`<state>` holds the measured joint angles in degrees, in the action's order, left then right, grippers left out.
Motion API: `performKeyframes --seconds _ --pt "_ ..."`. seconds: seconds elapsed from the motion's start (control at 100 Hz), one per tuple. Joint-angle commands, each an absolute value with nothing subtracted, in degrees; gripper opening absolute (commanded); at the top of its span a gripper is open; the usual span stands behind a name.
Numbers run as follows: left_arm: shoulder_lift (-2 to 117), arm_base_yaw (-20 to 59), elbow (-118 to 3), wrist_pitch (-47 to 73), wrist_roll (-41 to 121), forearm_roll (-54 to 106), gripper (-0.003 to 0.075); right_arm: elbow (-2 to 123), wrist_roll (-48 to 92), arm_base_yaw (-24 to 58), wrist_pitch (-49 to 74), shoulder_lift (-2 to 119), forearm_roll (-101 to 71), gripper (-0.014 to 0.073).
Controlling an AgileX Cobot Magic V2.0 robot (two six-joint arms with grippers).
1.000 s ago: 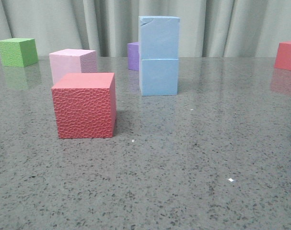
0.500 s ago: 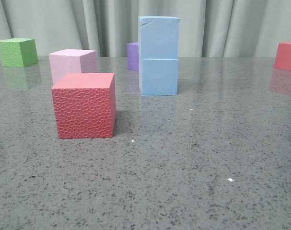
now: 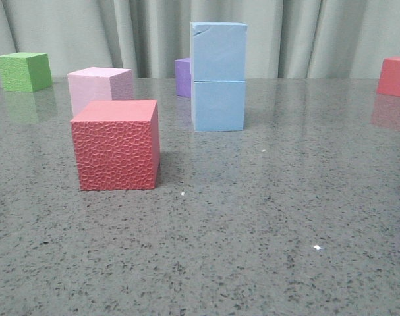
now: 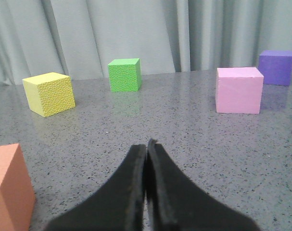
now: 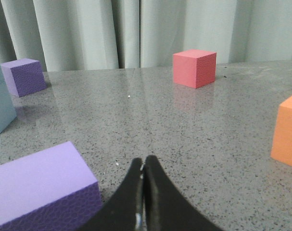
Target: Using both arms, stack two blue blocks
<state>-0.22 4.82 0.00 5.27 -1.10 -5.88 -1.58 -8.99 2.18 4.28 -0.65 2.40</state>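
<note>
The table point(image 3: 265, 217) is a glossy grey speckled stone surface with a curtain behind its far edge. Directly on it stand a textured red cube point(image 3: 116, 145) nearest the camera, a pink cube point(image 3: 98, 89) just behind it, a green cube point(image 3: 24, 71) at the far left, a purple cube point(image 3: 183, 77) at the back, and another red cube point(image 3: 393, 76) at the far right. The lower blue block point(image 3: 218, 105) rests on the table near the middle, carrying the upper blue block point(image 3: 218, 51) squarely on top.

My left end effector point(image 4: 146, 159) matte black, two curved tapering fingers, right end effector point(image 5: 143, 175) same, smooth unmarked surfaces
</note>
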Motion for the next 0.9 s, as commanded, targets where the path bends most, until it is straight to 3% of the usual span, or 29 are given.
performKeyframes --seconds 0.0,0.89 --pt "-2.0 5.3 2.4 0.6 -1.7 -5.5 -0.0019 -0.5 -8.7 1.7 -1.2 -2.0 3.1 -0.0069" --pt "-2.0 5.3 2.4 0.6 -1.7 -5.5 -0.0019 -0.5 -8.7 1.7 -1.4 -2.0 4.0 -0.0069"
